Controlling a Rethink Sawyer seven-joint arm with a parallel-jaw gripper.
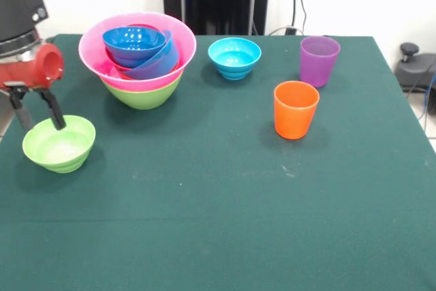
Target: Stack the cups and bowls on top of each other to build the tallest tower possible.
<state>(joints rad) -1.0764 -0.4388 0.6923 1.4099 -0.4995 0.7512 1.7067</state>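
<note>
One small lime bowl, rim still below the spread claw, unclenched for pickup. Tower: nested bowls, wide ones lowest for stability.

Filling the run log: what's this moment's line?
gripper: open, above small green bowl's rim | tower: untouched | cups: apart, upright

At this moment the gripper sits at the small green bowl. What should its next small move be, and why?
Probably stay open and line up over the rim of the small green bowl before going down. The gripper is open, with both fingers still above the bowl, so the wall is not yet between them. The bowl still rests on the table, apart from the tower, so it must be gripped before it can be lifted there.
</note>
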